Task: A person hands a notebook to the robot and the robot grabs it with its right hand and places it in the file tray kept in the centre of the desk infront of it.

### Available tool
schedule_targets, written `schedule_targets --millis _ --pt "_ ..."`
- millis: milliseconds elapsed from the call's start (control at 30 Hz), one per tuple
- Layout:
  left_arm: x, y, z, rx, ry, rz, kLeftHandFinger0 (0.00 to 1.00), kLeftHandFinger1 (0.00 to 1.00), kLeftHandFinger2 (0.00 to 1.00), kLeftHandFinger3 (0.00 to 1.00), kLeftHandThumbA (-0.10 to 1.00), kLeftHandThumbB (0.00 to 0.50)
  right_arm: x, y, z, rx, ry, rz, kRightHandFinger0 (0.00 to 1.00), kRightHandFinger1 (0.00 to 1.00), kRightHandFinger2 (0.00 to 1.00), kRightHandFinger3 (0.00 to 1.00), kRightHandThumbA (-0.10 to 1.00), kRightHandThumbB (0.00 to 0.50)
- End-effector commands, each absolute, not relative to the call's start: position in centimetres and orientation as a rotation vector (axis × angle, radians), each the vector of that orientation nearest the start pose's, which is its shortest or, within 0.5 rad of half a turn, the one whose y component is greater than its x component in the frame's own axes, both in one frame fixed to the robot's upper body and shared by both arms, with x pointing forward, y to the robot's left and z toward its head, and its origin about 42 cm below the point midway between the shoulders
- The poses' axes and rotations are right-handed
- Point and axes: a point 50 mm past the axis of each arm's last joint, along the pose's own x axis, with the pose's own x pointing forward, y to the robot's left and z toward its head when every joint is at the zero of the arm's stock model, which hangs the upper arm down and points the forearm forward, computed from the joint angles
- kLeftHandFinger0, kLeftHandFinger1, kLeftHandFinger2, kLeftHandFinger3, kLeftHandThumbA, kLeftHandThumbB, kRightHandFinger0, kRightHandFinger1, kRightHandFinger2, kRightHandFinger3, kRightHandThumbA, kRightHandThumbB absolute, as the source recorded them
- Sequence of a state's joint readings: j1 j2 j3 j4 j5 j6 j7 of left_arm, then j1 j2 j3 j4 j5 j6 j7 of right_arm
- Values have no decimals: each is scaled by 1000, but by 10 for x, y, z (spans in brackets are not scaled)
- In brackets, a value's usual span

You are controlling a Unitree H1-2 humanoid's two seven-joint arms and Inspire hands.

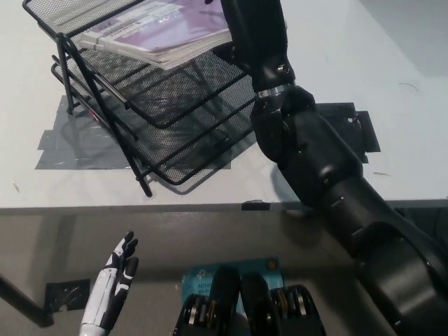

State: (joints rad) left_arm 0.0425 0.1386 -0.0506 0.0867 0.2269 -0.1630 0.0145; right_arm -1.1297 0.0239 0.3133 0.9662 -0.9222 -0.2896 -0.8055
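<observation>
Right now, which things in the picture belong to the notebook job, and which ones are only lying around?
Belonging to the job:
- purple notebook, on the middle tier
- black mesh file tray
- right hand, at the notebook's edge

Not part of it:
- left hand, resting open below the desk edge
- grey tape patches on the desk
- teal label by the floor

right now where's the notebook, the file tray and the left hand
notebook [150, 31], head view, on its purple cover
file tray [175, 150], head view, on the mesh floor of a lower tier
left hand [110, 287], head view, lower left, on the white back of the hand
</observation>
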Motion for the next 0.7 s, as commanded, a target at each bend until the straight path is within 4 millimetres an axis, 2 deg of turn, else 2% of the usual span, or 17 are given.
schedule_targets --millis 0,67,100,133,167,200,233,300,333,367,433,467,500,533,567,633,667 --pt "269 246 82 379 -70 -84 1000 1000 1000 1000 1000 436 524 -29 372 -809 -1107 -254 0 0 321 513 992 0" --pt "268 246 81 369 -74 -82 1000 1000 1000 1000 1000 429 525 -30 365 -823 -1097 -260 0 0 284 483 950 0" --pt "268 246 81 364 -76 -81 1000 1000 1000 1000 1000 433 525 -31 355 -835 -1084 -260 0 0 250 529 802 0" --pt "269 246 81 364 -76 -81 1000 1000 1000 1000 1000 433 525 -32 353 -837 -1081 -259 0 0 250 529 802 0" --pt "268 246 80 367 -76 -80 1000 1000 1000 1000 1000 440 525 -32 347 -848 -1073 -257 0 0 241 446 766 0" --pt "268 245 80 373 -75 -78 1000 1000 1000 1000 1000 443 525 -32 339 -864 -1064 -252 0 0 228 253 738 0" --pt "268 245 80 374 -75 -78 1000 1000 1000 1000 1000 442 524 -33 332 -873 -1060 -244 0 0 232 177 736 0" --pt "268 244 80 372 -76 -79 1000 1000 1000 1000 1000 436 523 -33 325 -900 -1049 -227 0 4 250 182 752 0" --pt "269 244 80 370 -77 -80 1000 1000 1000 1000 1000 439 524 -33 320 -937 -1022 -197 0 49 302 219 832 0" --pt "269 244 81 366 -78 -83 1000 1000 1000 1000 1000 439 525 -33 314 -986 -968 -131 20 108 379 300 849 6" --pt "269 244 81 365 -78 -84 1000 1000 1000 1000 1000 439 525 -33 312 -997 -947 -102 35 154 419 318 853 1" --pt "271 244 83 368 -82 -88 1000 1000 1000 1000 1000 434 520 -35 318 -1089 -821 93 322 501 752 666 653 155" --pt "272 244 84 370 -83 -88 1000 1000 1000 1000 1000 439 516 -36 326 -1099 -748 178 490 679 914 836 622 222" --pt "273 244 84 372 -84 -88 1000 1000 1000 1000 1000 445 509 -39 340 -1104 -643 322 903 1000 1000 1000 627 299" --pt "274 244 85 374 -85 -87 1000 1000 1000 1000 1000 446 505 -41 350 -1127 -602 408 1000 1000 1000 1000 697 402" --pt "275 244 86 375 -85 -87 1000 1000 1000 1000 1000 449 495 -45 367 -1171 -553 521 1000 1000 1000 1000 741 486" --pt "275 244 87 379 -88 -89 1000 1000 1000 1000 1000 446 489 -48 378 -1176 -543 557 1000 1000 1000 1000 725 497"
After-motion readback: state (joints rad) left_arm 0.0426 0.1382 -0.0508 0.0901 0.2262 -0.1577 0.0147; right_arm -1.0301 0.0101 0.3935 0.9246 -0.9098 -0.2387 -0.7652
